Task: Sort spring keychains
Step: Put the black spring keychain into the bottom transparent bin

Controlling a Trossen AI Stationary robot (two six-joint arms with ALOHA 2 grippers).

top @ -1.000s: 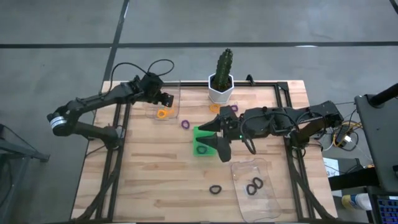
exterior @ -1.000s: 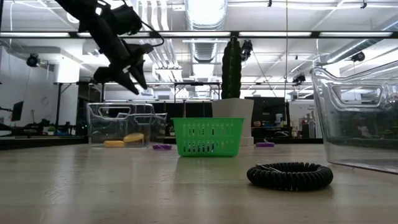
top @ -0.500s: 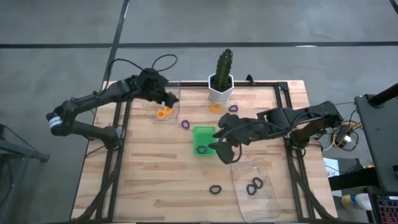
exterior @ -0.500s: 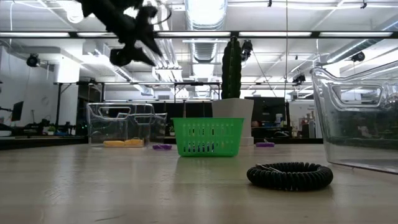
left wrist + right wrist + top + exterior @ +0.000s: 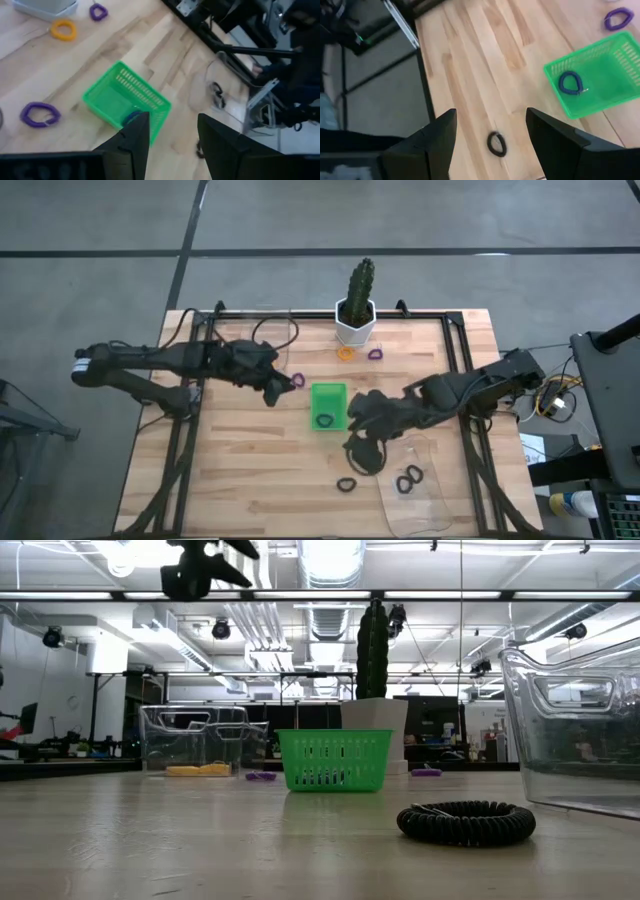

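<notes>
Partway: I see one dark blue loop in green tray, black loop at 6 o'clock loose, both jaws open, empty.

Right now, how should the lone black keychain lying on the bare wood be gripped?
The black keychain lies flat on the table, a closed coil loop with an open centre. Probably best from straight above: one finger inside the loop, one outside, pinching one side. The right gripper, open, is nearest.

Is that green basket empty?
No, the right wrist view shows one dark blue keychain lying inside the green basket.
</notes>
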